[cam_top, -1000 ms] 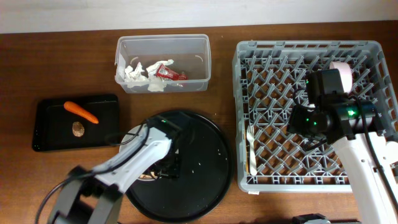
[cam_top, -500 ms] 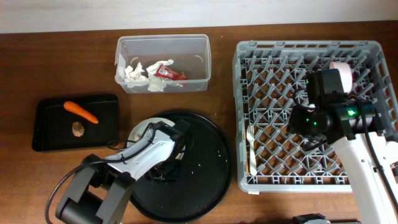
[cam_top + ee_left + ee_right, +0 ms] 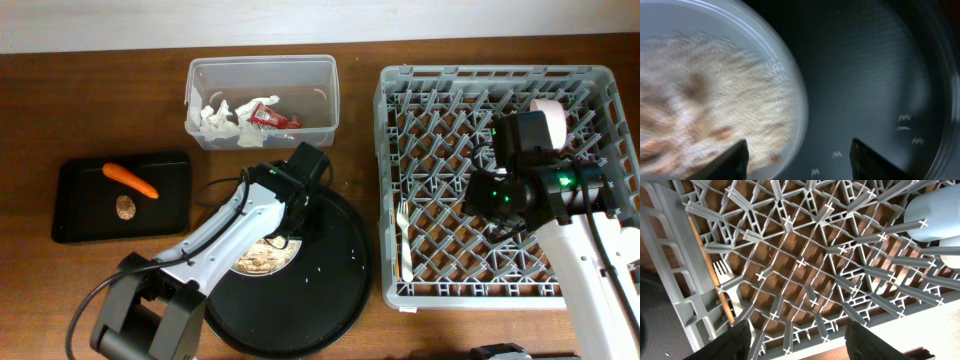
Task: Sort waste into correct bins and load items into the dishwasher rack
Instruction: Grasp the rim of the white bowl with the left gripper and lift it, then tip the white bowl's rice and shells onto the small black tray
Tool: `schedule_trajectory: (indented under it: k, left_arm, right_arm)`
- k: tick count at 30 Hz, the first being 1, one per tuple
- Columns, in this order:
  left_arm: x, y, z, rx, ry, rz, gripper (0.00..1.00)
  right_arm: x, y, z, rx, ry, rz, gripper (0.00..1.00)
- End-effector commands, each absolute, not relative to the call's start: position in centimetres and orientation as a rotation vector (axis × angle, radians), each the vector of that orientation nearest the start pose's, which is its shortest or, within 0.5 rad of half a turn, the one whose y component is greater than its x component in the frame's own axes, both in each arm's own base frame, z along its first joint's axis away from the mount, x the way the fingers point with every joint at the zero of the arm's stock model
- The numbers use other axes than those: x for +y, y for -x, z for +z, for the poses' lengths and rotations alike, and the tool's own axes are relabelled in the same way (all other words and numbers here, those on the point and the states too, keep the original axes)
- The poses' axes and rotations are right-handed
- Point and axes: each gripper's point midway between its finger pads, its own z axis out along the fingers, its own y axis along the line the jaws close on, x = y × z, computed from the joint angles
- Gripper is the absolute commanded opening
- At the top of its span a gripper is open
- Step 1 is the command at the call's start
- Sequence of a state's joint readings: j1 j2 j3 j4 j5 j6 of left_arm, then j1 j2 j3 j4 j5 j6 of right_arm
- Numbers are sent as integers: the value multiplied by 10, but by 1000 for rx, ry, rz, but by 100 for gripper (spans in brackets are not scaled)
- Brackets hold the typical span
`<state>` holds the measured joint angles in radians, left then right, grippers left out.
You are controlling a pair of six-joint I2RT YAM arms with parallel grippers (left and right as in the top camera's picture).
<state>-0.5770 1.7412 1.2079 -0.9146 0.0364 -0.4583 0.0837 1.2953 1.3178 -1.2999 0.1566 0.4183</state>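
Observation:
A pale plate [image 3: 243, 270] of rice and beige scraps [image 3: 263, 256] sits on the left of the round black tray [image 3: 330, 280]. My left gripper [image 3: 288, 222] is open and empty just above the plate's far right rim. In the left wrist view one finger [image 3: 732, 162] hangs over the rice [image 3: 705, 100] and the other over the tray [image 3: 875, 75]. My right gripper [image 3: 802, 342] is open and empty above the grey dishwasher rack [image 3: 440, 100]. A white fork [image 3: 403, 240] lies in the rack's left edge. A pinkish-white bowl [image 3: 552, 112] and a light blue cup [image 3: 935, 205] stand in the rack.
The clear tub [image 3: 320, 100] at the back holds white tissues [image 3: 215, 120] and a red wrapper [image 3: 270, 115]. The shallow black tray [image 3: 80, 215] at the left holds a carrot [image 3: 130, 180] and a brown lump [image 3: 125, 207]. Stray rice grains [image 3: 904, 122] dot the round tray.
My left arm has swung toward the far side of the round tray, and the plate of rice that it covered now shows. The right arm has not moved.

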Motion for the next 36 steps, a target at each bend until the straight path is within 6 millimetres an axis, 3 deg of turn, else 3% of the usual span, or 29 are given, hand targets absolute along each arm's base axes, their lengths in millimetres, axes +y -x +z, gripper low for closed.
schedule_trajectory:
  k: [1, 7, 11, 17, 24, 25, 30, 36]
  left_arm:
    - [-212, -276, 52, 3082, -107, -311, 64]
    - [-212, -315, 39, 2952, 107, -234, 63]
    - [-210, -326, 41, 2900, 233, -225, 63]
    - [-211, -327, 23, 2910, 447, -222, 63]
    - [-217, -328, 11, 2922, 476, -255, 62]
    - [-215, -324, 7, 2943, 480, -231, 56]
    - [-204, -307, -16, 3029, 492, -123, 44]
    - [-201, -304, -17, 3051, 426, -102, 32]
  right_arm:
    - [-6, -264, 200, 2774, -506, -115, 64]
    - [-4, -263, 199, 2781, -503, -96, 64]
    - [-4, -263, 199, 2782, -503, -96, 64]
    - [-3, -262, 199, 2785, -503, -92, 64]
    - [-4, -261, 199, 2790, -503, -94, 64]
    - [-4, -261, 199, 2790, -503, -94, 64]
    - [-4, -261, 199, 2790, -503, -94, 64]
    - [-4, -261, 199, 2790, -503, -94, 64]
